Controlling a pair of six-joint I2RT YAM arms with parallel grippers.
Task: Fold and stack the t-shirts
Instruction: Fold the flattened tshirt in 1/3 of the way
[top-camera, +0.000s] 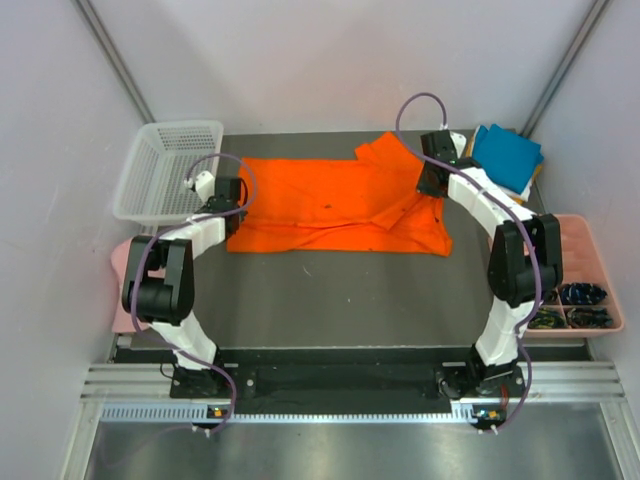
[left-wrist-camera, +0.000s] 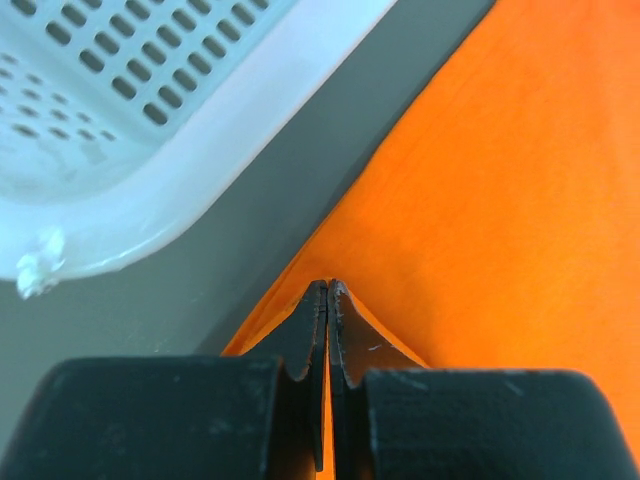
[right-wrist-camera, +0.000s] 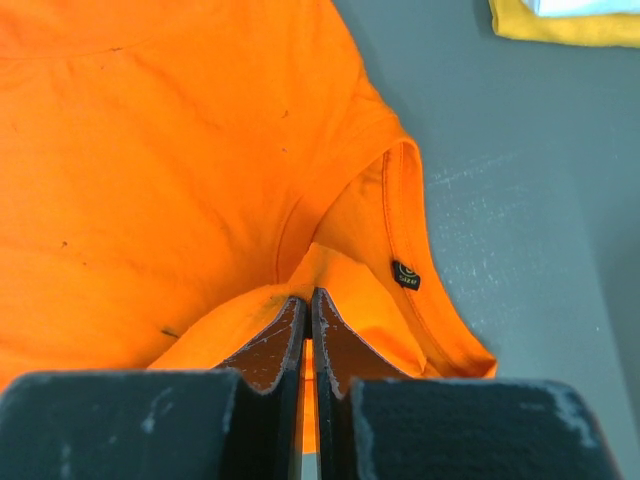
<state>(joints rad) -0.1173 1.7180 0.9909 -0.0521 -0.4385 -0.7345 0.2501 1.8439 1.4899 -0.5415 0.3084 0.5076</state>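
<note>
The bright orange t-shirt (top-camera: 330, 205) lies spread across the back of the dark table, with its right end rumpled. My left gripper (top-camera: 240, 197) is at the shirt's left edge, shut on a pinch of the orange fabric (left-wrist-camera: 500, 200), which tents up at the jaw tips (left-wrist-camera: 328, 286). My right gripper (top-camera: 432, 183) is at the shirt's right end, shut on orange cloth (right-wrist-camera: 150, 150) just beside the collar and its small black size tag (right-wrist-camera: 405, 275). A folded teal blue t-shirt (top-camera: 508, 155) sits at the back right. A yellow t-shirt edge (right-wrist-camera: 560, 28) shows in the right wrist view.
A white perforated basket (top-camera: 165, 170) stands at the back left, close to my left gripper (left-wrist-camera: 328, 286). A pink tray (top-camera: 590, 240) with small parts lies along the right edge. Something pale pink (top-camera: 120, 265) lies behind the left arm. Grey walls close in the table.
</note>
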